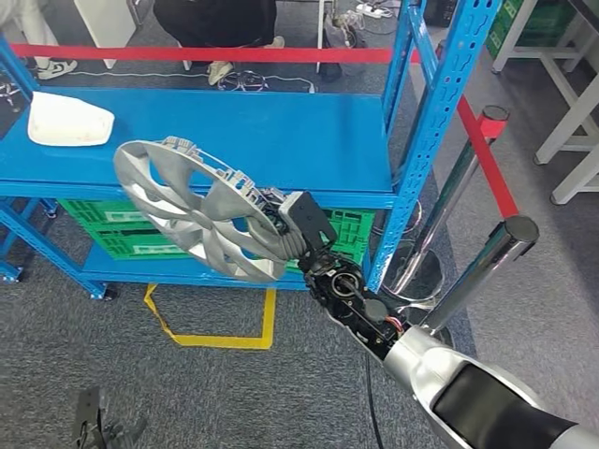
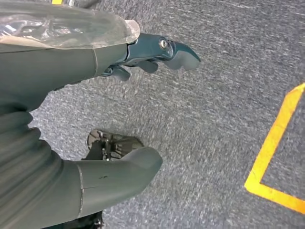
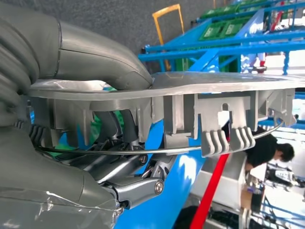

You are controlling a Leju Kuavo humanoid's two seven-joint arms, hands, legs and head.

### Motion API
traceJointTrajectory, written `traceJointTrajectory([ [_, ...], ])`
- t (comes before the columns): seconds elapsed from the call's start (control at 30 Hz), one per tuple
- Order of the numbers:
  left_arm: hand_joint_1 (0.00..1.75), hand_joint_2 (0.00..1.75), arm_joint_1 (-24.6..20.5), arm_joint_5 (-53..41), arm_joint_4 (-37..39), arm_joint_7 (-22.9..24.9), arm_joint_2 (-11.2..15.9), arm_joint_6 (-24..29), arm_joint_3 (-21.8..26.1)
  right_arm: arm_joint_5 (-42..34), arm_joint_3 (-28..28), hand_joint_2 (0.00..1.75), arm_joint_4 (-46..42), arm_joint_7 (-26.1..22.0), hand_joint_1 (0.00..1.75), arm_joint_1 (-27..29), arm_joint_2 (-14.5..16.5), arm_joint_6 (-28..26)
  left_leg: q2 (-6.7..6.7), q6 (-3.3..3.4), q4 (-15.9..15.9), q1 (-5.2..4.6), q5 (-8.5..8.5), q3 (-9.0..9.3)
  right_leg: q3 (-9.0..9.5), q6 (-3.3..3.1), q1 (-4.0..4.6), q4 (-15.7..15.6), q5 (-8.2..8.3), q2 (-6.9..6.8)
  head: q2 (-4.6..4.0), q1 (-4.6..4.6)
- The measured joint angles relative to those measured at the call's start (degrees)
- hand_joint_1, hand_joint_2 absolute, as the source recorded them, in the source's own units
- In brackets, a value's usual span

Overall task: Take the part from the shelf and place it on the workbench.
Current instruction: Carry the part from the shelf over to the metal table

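Right hand (image 1: 283,234) grips the silver wheel cover (image 1: 191,210) at its rim, thumb on one face and fingers (image 3: 118,136) curled under the other; the cover juts out ahead of the hand, off the blue shelf (image 1: 283,140) and tilted above the carpet. Left hand (image 2: 107,109) hangs over grey carpet (image 2: 216,119), fingers apart, holding nothing.

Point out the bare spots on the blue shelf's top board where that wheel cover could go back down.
The top board is bare from the white part at its left end across to the right upright; that wide stretch is free. The left end is taken. The right hand holds the wheel cover out in front of the board's front edge.
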Motion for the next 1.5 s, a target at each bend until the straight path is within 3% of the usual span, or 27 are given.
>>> traceJointTrajectory([
  [0.1, 0.00, 1.75, -0.22, -0.02, 0.00, 0.01, 0.14, -0.03, -0.02, 0.81, -0.18, 1.75, 0.12, 0.18, 1.75, 0.03, 0.12, -0.11, 1.21, -0.72, 11.53, 0.19, -5.00, -5.66, 0.06, -0.19, -0.03, -0.15, 0.05, -1.09, 0.00, -0.52],
  [0.13, 0.00, 1.75, -0.16, -0.02, 0.00, -0.05, 0.15, 0.01, -0.02, 1.05, -0.21, 1.75, 0.15, 0.26, 1.75, 0.13, 0.12, -0.08, 1.34, -0.91, 13.73, 0.27, -5.39, -6.83, 0.06, -0.18, -0.03, -0.14, 0.02, -1.47, 0.00, -0.59],
  [0.17, 0.00, 1.75, -0.10, -0.02, 0.00, -0.19, 0.18, 0.08, -0.02, 1.26, -0.23, 1.75, 0.18, 0.36, 1.75, 0.27, 0.12, -0.01, 1.47, -1.07, 13.64, 0.36, -4.71, -6.84, 0.05, -0.13, -0.03, -0.11, -0.03, -1.84, 0.00, -0.67],
  [0.2, 0.00, 1.75, -0.04, -0.02, 0.00, -0.42, 0.21, 0.23, -0.02, 1.48, -0.23, 1.75, 0.20, 0.48, 1.75, 0.45, 0.14, 0.13, 1.72, -1.15, 11.12, 0.46, -3.08, -5.56, 0.07, -0.02, -0.04, -0.05, -0.11, -2.22, 0.00, -0.74],
  [0.27, 0.00, 1.75, -0.03, 0.12, 0.00, -1.20, 0.31, 0.65, -0.02, 1.74, -0.23, 1.75, 0.21, 0.63, 1.75, 0.69, 0.21, 0.42, 3.40, -1.15, 2.48, 0.39, 0.47, -1.04, 0.03, 0.43, 0.16, 0.34, -0.47, -2.87, -0.01, -0.90],
  [0.3, 0.00, 1.75, -0.04, 0.29, 0.00, -1.69, 0.35, 0.87, -0.02, 1.79, -0.23, 1.75, 0.21, 0.65, 1.75, 0.72, 0.25, 0.50, 4.05, -0.85, -0.86, 0.28, 1.49, 0.68, -0.05, 0.71, 0.35, 0.57, -0.68, -3.18, -0.01, -0.94],
  [0.33, 0.00, 1.75, 0.02, 0.54, 0.00, -2.15, 0.37, 1.01, -0.02, 1.80, -0.24, 1.75, 0.21, 0.62, 1.75, 0.75, 0.27, 0.48, 4.45, -0.50, -2.76, 0.13, 1.83, 1.59, -0.12, 0.98, 0.54, 0.75, -0.88, -3.50, -0.01, -0.90],
  [0.4, 0.00, 1.75, 0.45, 1.02, 0.00, -3.00, 0.37, 1.07, -0.02, 1.75, -0.25, 1.75, 0.20, 0.56, 1.75, 0.84, 0.29, 0.24, 3.59, 0.41, -3.35, -0.02, 1.78, 1.74, -0.09, 1.48, 0.63, 0.89, -1.19, -4.33, 0.00, -0.68],
  [0.47, 0.00, 1.75, 1.01, 1.23, 0.00, -3.56, 0.37, 0.95, -0.02, 1.69, -0.25, 1.75, 0.19, 0.54, 1.75, 0.95, 0.28, -0.10, 2.73, 1.11, -3.53, 0.07, 1.85, 1.88, -0.58, 2.09, 0.33, 2.14, -2.39, -3.89, 0.00, -0.52],
  [0.5, 0.00, 1.75, 1.15, 1.25, 0.00, -3.71, 0.38, 0.91, -0.02, 1.65, -0.26, 1.75, 0.19, 0.53, 1.75, 1.00, 0.28, -0.22, 2.32, 1.45, -3.62, 0.17, 1.91, 1.96, -1.60, 2.38, 0.17, 4.45, -3.81, -3.09, 0.00, -0.38],
  [0.6, 0.00, 1.75, 1.32, 1.25, 0.00, -3.90, 0.41, 0.88, -0.02, 1.54, -0.27, 1.75, 0.19, 0.51, 1.75, 1.39, 0.27, -0.31, 0.87, 1.89, -3.64, 0.17, 1.89, 2.03, -7.32, 2.80, -0.03, 16.74, -9.16, -1.10, 0.00, 0.13],
  [0.63, 0.00, 1.75, 1.40, 1.26, 0.00, -3.91, 0.41, 0.86, -0.02, 1.52, -0.27, 1.75, 0.19, 0.51, 1.75, 1.62, 0.27, -0.31, 0.27, 1.91, -3.63, 0.13, 1.87, 2.07, -8.62, 2.79, -0.03, 19.16, -9.57, -0.97, 0.00, 0.18],
  [0.67, 0.00, 1.75, 1.49, 1.26, 0.00, -3.92, 0.41, 0.84, -0.02, 1.51, -0.27, 1.75, 0.19, 0.52, 1.75, 1.81, 0.27, -0.32, -0.37, 1.92, -3.62, 0.10, 1.86, 2.14, -8.83, 2.67, -0.03, 19.13, -8.74, -0.88, 0.00, 0.21],
  [0.7, 0.00, 1.75, 1.55, 1.26, 0.00, -3.92, 0.41, 0.80, -0.02, 1.50, -0.27, 1.75, 0.19, 0.55, 1.75, 1.94, 0.27, -0.34, -1.05, 1.90, -3.61, 0.08, 1.84, 2.25, -7.87, 2.44, -0.02, 16.56, -6.78, -0.62, 0.00, 0.27],
  [0.73, 0.00, 1.75, 1.59, 1.26, 0.00, -3.93, 0.38, 0.75, -0.02, 1.49, -0.28, 1.75, 0.19, 0.56, 1.75, 1.99, 0.27, -0.36, -1.70, 1.87, -3.62, 0.10, 1.82, 2.37, -6.06, 2.12, -0.01, 12.26, -4.19, 0.12, 0.00, 0.35],
  [0.8, 0.00, 1.75, 1.58, 1.25, 0.00, -3.95, 0.21, 0.63, -0.02, 1.48, -0.30, 1.75, 0.18, 0.55, 1.75, 1.97, 0.26, -0.37, -2.75, 1.60, -3.65, 0.27, 1.90, 2.30, -2.71, 1.51, -0.15, 4.43, -0.66, 3.12, 0.00, 0.26],
  [0.87, 0.00, 1.75, 1.65, 1.29, 0.00, -3.96, 0.08, 0.57, -0.02, 1.46, -0.30, 1.75, 0.17, 0.49, 1.75, 1.90, 0.28, -0.35, -3.78, 0.91, -3.75, 0.68, 2.26, 1.77, -1.39, 1.29, -0.06, 1.69, -0.07, 4.64, 0.00, 0.30],
  [0.93, 0.00, 1.75, 1.87, 1.33, 0.01, -3.94, 0.08, 0.57, -0.03, 1.44, -0.30, 1.75, 0.16, 0.56, 1.75, 1.88, 0.31, -0.40, -4.73, 0.14, -3.92, 0.90, 2.56, 1.50, -0.73, 1.09, -0.04, 0.81, 0.19, 3.32, 0.00, 0.56],
  [1.0, 0.00, 1.75, 1.89, 1.26, 0.02, -3.84, 0.09, 0.57, -0.04, 1.36, -0.31, 1.75, 0.16, 0.73, 1.75, 1.88, 0.34, -0.55, -2.92, -0.34, -1.83, 0.57, 1.20, 0.50, -0.05, 0.60, -0.29, -0.27, 0.62, 1.84, 0.00, 0.24],
  [1.07, 0.00, 1.75, 1.73, 1.26, 0.02, -3.54, 0.15, 0.63, -0.04, 1.03, -0.31, 1.75, 0.16, 0.79, 1.75, 1.80, 0.36, -0.75, 0.08, -0.72, 5.26, 0.37, -2.30, -2.95, 0.23, 0.21, -0.21, -0.75, 0.82, 0.37, 0.00, -0.32],
  [1.1, 0.00, 1.75, 1.71, 1.34, 0.02, -3.37, 0.15, 0.66, -0.04, 0.81, -0.31, 1.75, 0.16, 0.82, 1.75, 1.77, 0.36, -0.89, 0.79, -0.92, 9.38, 0.45, -3.95, -5.01, 0.20, 0.12, -0.14, -0.74, 0.80, -0.38, 0.00, -0.47],
  [1.17, 0.00, 1.75, 1.89, 1.59, 0.02, -3.15, 0.10, 0.63, -0.04, 0.44, -0.29, 1.75, 0.16, 0.93, 1.75, 1.82, 0.36, -1.15, 1.37, -1.23, 12.92, 0.62, -4.56, -6.73, 0.10, 0.07, -0.07, -0.69, 0.74, -1.79, 0.00, -0.58],
  [1.2, 0.00, 1.75, 1.97, 1.69, 0.02, -3.16, 0.09, 0.51, -0.04, 0.29, -0.27, 1.75, 0.16, 0.99, 1.75, 1.84, 0.36, -1.22, 1.66, -1.32, 10.99, 0.67, -3.33, -5.63, 0.08, 0.10, -0.07, -0.66, 0.71, -2.45, 0.00, -0.62],
  [1.27, 0.00, 1.75, 1.89, 1.73, 0.02, -3.59, 0.17, 0.12, -0.04, -0.04, -0.25, 1.75, 0.16, 1.02, 1.75, 1.81, 0.36, -1.25, 3.30, -1.31, 2.34, 0.61, 0.04, -0.74, 0.04, 0.38, 0.06, -0.48, 0.52, -3.62, 0.00, -0.72],
  [1.33, 0.00, 1.75, 1.66, 1.56, 0.01, -4.32, 0.24, -0.10, -0.04, -0.37, -0.24, 1.75, 0.16, 0.90, 1.75, 1.63, 0.36, -1.30, 4.48, -0.76, -3.93, 0.31, 1.86, 2.76, -0.01, 0.89, 0.35, -0.18, 0.22, -4.61, 0.00, -0.67],
  [1.43, 0.00, 1.75, 1.69, 1.28, 0.02, -4.84, 0.30, 0.04, -0.04, -0.74, -0.17, 1.75, 0.16, 0.72, 1.75, 1.42, 0.36, -1.39, 3.32, 0.27, -4.83, 0.13, 2.12, 3.10, 0.08, 1.75, 0.42, 0.06, -0.18, -5.58, 0.00, -0.30],
  [1.5, 0.00, 1.75, 1.70, 1.11, 0.02, -5.01, 0.34, 0.31, -0.04, -0.94, -0.15, 1.75, 0.17, 0.67, 1.75, 1.29, 0.36, -1.42, 2.45, 0.91, -4.99, 0.41, 2.30, 3.18, -0.95, 2.38, 0.17, 2.38, -1.93, -3.94, 0.00, -0.13],
])
